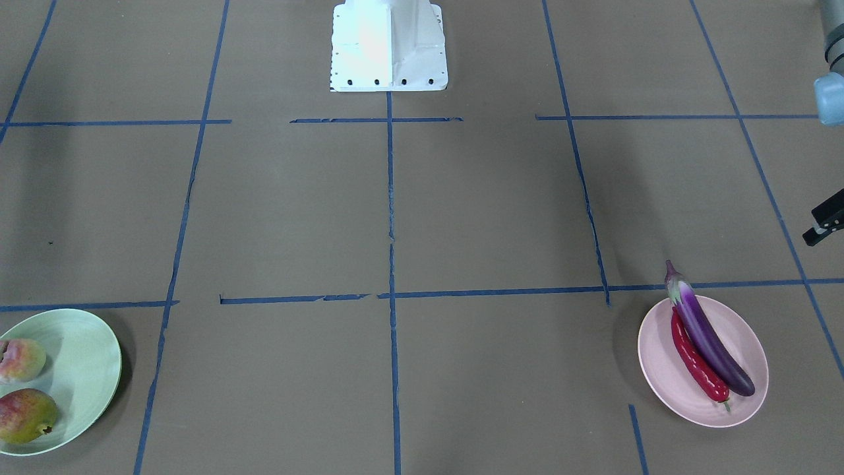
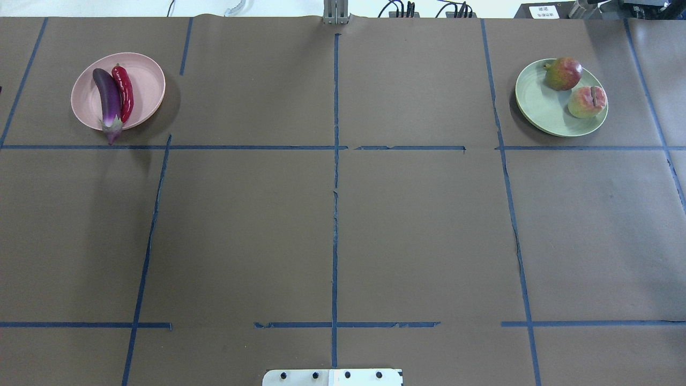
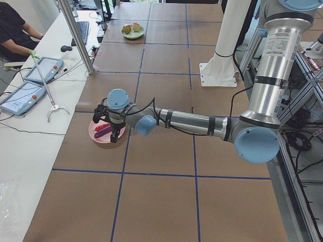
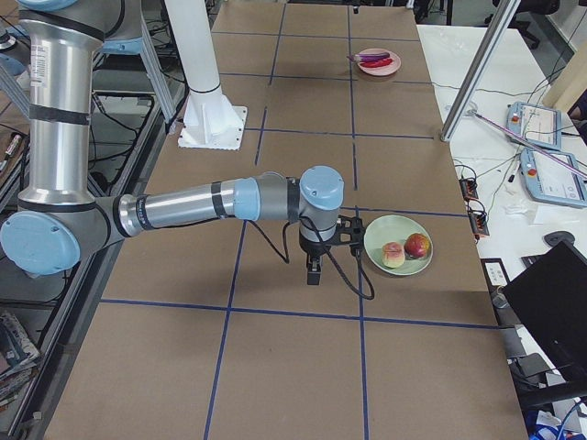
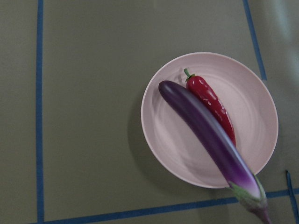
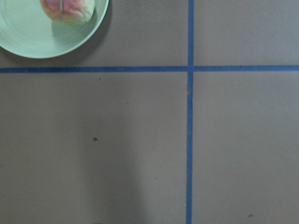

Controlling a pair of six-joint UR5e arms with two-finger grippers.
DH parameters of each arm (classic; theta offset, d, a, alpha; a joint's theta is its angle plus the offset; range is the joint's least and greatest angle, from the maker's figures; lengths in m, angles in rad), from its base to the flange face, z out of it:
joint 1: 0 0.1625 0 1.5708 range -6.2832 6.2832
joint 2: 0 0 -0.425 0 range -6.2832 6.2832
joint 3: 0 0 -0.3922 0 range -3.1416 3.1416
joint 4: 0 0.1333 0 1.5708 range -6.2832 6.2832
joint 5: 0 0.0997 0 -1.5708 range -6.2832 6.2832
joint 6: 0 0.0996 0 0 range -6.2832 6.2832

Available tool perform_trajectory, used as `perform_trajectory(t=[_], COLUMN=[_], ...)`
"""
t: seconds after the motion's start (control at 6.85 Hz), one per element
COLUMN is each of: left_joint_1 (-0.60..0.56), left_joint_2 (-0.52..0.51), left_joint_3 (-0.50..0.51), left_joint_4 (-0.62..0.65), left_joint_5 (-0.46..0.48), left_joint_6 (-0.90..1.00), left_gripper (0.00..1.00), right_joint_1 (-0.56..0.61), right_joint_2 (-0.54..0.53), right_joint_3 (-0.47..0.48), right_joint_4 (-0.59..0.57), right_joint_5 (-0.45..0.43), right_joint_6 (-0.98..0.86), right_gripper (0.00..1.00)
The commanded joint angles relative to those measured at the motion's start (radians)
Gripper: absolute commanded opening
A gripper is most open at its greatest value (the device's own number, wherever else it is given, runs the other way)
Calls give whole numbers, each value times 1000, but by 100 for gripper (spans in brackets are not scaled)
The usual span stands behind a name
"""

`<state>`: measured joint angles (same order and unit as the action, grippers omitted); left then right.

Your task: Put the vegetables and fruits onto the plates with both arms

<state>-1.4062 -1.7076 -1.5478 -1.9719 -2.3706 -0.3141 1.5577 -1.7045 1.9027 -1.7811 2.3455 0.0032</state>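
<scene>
The purple eggplant (image 1: 709,340) and the red chili pepper (image 1: 695,359) lie side by side on the pink plate (image 1: 666,376); the left wrist view shows the eggplant's stem end over the rim (image 5: 247,193). The dark red fruit (image 1: 23,415) and the pale fruit (image 1: 20,359) sit on the mint green plate (image 1: 86,369). My left gripper (image 3: 102,118) hovers over the pink plate; it is open. My right gripper (image 4: 314,270) hangs over bare table beside the green plate (image 4: 408,266); it is open.
The white base block (image 1: 389,46) stands at the robot's side of the table. A side table with tablets (image 3: 30,80), a metal post (image 3: 75,35) and a seated person (image 3: 12,30) lie beyond the table's far edge. Blue tape lines mark the brown surface.
</scene>
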Motion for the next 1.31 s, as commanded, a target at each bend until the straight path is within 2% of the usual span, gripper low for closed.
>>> perform_trajectory(t=[0.0,0.15,0.29,0.58,0.73,1.17], left_joint_1=[-123,-148,-151,-151,-151,-149], left_joint_2=[34,40,90,147,189,204], left_joint_3=[-89,-157,-240,-265,-296,-327], left_joint_4=[319,510,616,631,619,614], left_joint_5=[-5,1,4,10,7,-4], left_joint_6=[358,463,467,468,474,474], left_gripper=[100,100,100,100,100,100], right_joint_1=[54,55,55,56,58,56], right_joint_2=[-87,-119,-121,-153,-141,-144], right_joint_3=[-1,6,18,33,36,52], right_joint_4=[-38,-35,-14,32,37,46], right_joint_5=[42,91,87,68,19,15], right_joint_6=[-95,-100,-142,-189,-190,-203], right_gripper=[100,100,100,100,100,100])
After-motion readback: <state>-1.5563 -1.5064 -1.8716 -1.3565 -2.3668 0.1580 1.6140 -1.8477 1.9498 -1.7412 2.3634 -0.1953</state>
